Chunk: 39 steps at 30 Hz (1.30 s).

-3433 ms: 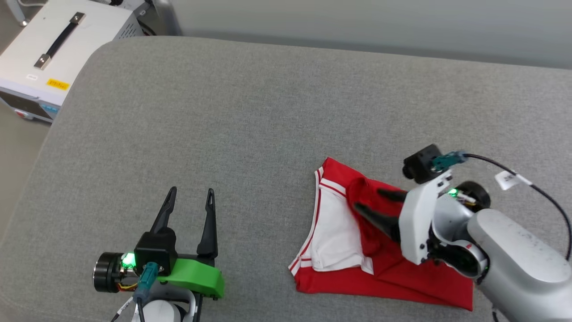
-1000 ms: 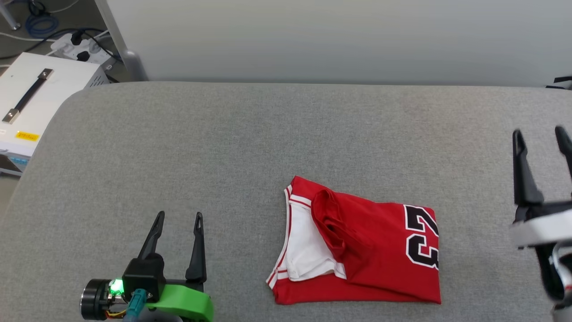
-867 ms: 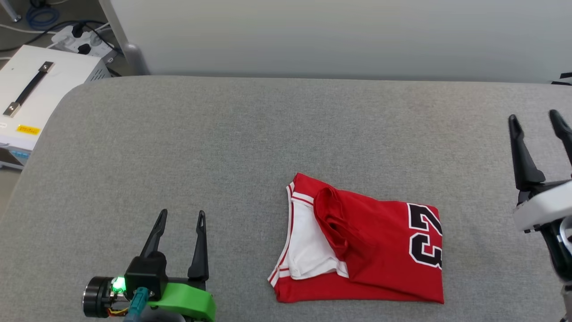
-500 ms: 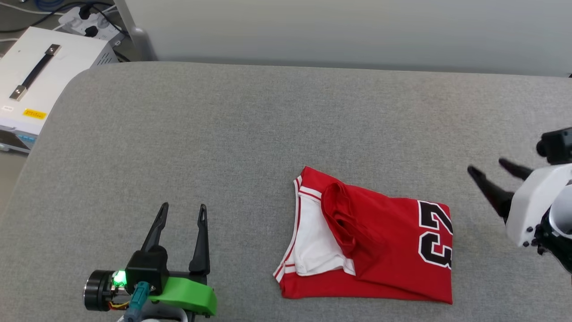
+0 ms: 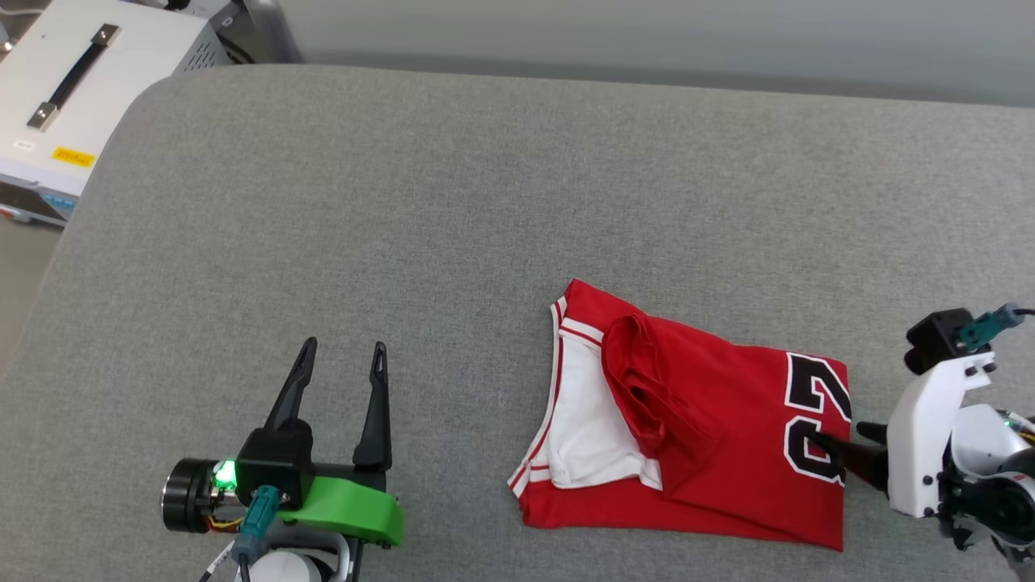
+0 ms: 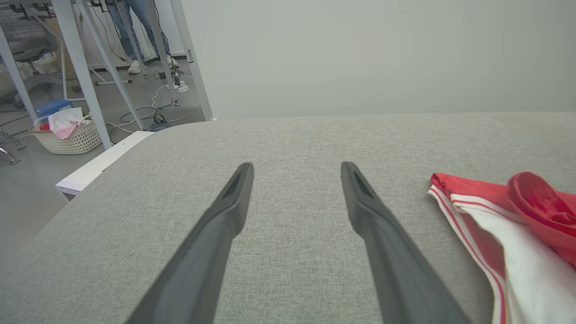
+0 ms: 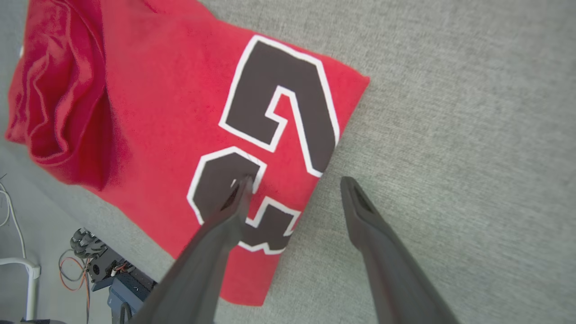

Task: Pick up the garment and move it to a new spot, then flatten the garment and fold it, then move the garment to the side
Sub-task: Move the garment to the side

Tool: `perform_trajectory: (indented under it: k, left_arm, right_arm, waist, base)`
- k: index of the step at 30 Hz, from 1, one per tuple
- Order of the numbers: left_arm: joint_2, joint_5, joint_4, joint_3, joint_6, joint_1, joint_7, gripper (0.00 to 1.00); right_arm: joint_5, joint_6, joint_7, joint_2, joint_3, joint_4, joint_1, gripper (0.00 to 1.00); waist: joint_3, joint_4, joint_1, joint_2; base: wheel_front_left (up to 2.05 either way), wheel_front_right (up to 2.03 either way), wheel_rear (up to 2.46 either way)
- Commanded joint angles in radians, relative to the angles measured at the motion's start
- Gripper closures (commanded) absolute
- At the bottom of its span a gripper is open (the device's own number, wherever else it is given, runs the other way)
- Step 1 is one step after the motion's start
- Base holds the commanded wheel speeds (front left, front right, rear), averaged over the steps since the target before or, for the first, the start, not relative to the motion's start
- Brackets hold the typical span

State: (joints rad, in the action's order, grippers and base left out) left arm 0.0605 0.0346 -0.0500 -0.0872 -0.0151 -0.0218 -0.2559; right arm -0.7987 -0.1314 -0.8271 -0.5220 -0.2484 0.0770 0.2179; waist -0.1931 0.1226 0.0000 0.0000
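Observation:
The garment [image 5: 711, 436] lies folded on the grey padded surface [image 5: 404, 202], right of centre: red cloth, a white sleeve with striped trim at its left, a black "23" along its right edge. My right gripper [image 5: 839, 436] comes in from the lower right, open, pointing left at that edge. In the right wrist view the right gripper [image 7: 297, 181] straddles the edge of the garment [image 7: 157, 112], with one finger over the printed "3" and the other over bare grey fabric. My left gripper [image 5: 345, 347] rests open at the lower left, well clear of the garment [image 6: 495, 216], its open span [image 6: 297, 167] over bare surface.
A white equipment box [image 5: 73, 97] with a black handle stands off the surface's far left corner. A pale wall runs behind. The left wrist view shows a wicker basket [image 6: 67, 135], white table legs and a person's legs [image 6: 130, 36] on the floor beyond.
The head camera has shifted. My right gripper has moved in from the far right and now points left at the garment's right edge. The left gripper and the garment are unmoved.

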Motion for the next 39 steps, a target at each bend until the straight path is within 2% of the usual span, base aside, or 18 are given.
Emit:
perform_trajectory:
  k: [1,8,15,16,17,18,29,39]
  left_arm:
    - [-0.005,0.002,0.004,0.001,-0.008,-0.022,-0.006,0.0]
    - [-0.007,0.002,-0.001,-0.007,-0.016,-0.051,-0.006,0.0]
    - [-0.008,0.002,-0.005,-0.006,-0.017,-0.057,-0.006,0.0]
    - [-0.008,0.002,-0.006,-0.006,-0.016,-0.057,-0.006,0.0]
    - [-0.008,0.002,-0.007,-0.007,-0.016,-0.056,-0.006,0.0]
    - [-0.008,0.003,-0.008,-0.007,-0.016,-0.056,-0.006,0.0]
    - [-0.009,0.008,-0.013,-0.007,-0.012,-0.031,-0.006,0.0]
    - [-0.01,0.014,-0.006,0.004,-0.014,-0.013,-0.006,0.0]
  right_arm:
    - [-0.009,0.001,0.006,0.01,-0.01,0.016,-0.011,0.0]
    - [-0.051,0.001,0.074,0.065,-0.09,0.108,-0.003,0.0]
    - [-0.089,0.001,0.153,0.046,-0.179,0.134,0.009,0.0]
    - [-0.093,0.001,0.171,0.042,-0.184,0.136,0.013,0.56]
    - [-0.098,0.001,0.187,0.038,-0.189,0.138,0.017,0.89]
    - [-0.104,0.001,0.206,0.033,-0.195,0.139,0.023,1.0]
    - [-0.125,0.001,0.357,-0.046,-0.233,0.099,0.08,1.0]
    - [-0.069,0.001,0.407,-0.162,-0.231,0.021,0.144,1.0]
  waist:
    - [-0.024,0.011,0.0,0.0]
    - [-0.064,0.022,0.0,0.0]
    - [-0.068,0.017,0.0,0.0]
    - [-0.066,0.015,0.0,0.0]
    - [-0.064,0.014,0.0,0.0]
    - [-0.061,0.012,0.0,0.0]
    - [-0.022,-0.023,0.0,0.0]
    - [-0.009,-0.129,0.0,0.0]
  base:
    - [0.0,0.0,0.0]
    - [0.0,0.0,0.0]
    - [0.0,0.0,0.0]
    - [0.0,0.0,0.0]
    - [0.0,0.0,0.0]
    - [0.0,0.0,0.0]
    - [0.0,0.0,0.0]
    - [0.0,0.0,0.0]
